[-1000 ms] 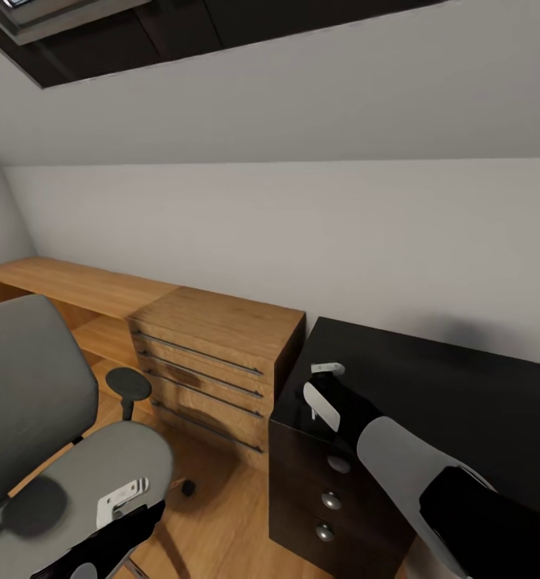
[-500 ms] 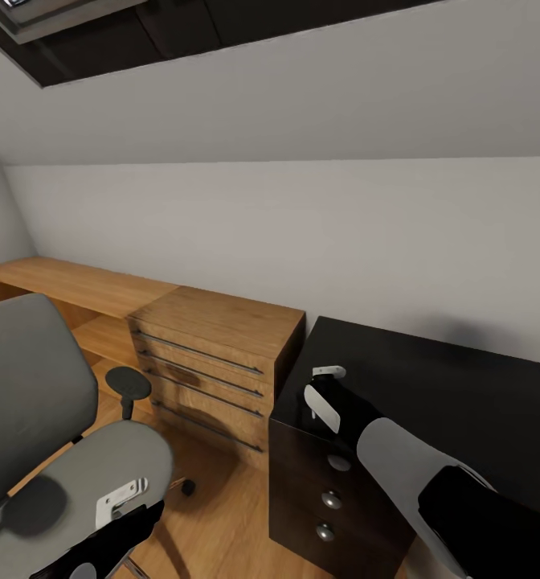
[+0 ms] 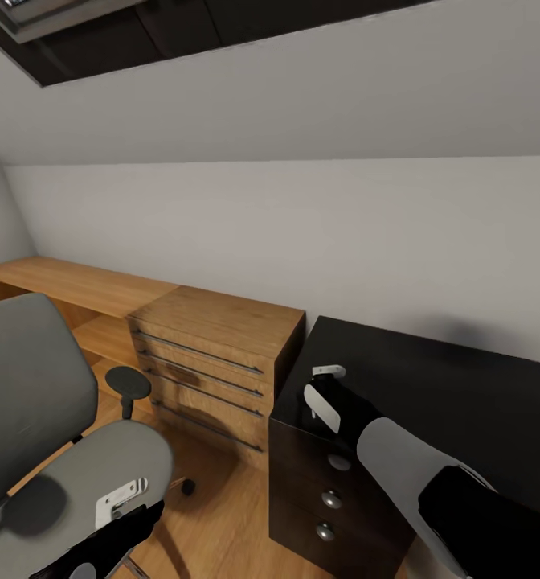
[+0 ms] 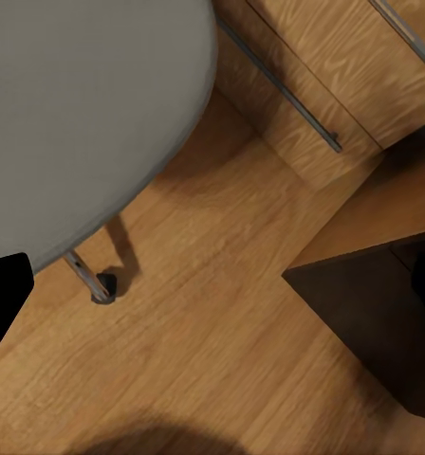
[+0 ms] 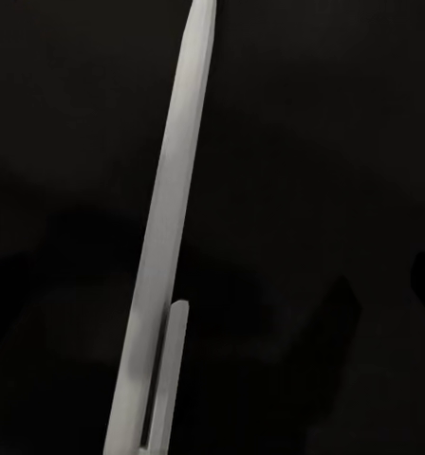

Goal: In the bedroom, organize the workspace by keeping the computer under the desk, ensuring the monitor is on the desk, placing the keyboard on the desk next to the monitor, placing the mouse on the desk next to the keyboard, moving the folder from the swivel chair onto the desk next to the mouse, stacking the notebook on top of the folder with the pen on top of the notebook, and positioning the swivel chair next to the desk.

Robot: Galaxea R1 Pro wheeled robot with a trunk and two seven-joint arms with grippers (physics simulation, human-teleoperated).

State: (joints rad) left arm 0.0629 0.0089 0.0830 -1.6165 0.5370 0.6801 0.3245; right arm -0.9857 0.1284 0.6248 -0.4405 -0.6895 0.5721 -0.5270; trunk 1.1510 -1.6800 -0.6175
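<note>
The right gripper [image 3: 325, 394], fingers open over the white pen [image 5: 170, 237], hangs over the black table [image 3: 431, 386] at 4 o'clock—apparently keeping still—left fingers' state unclear.

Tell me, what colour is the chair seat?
Grey. The chair seat shows best in the head view.

Right pincer [image 3: 325, 394] open over pen [image 5: 165, 246]; left pincer [image 3: 121, 497] low, state unclear.

Swivel chair [image 4: 80, 104] seat over oak floor [image 4: 212, 332].
</note>
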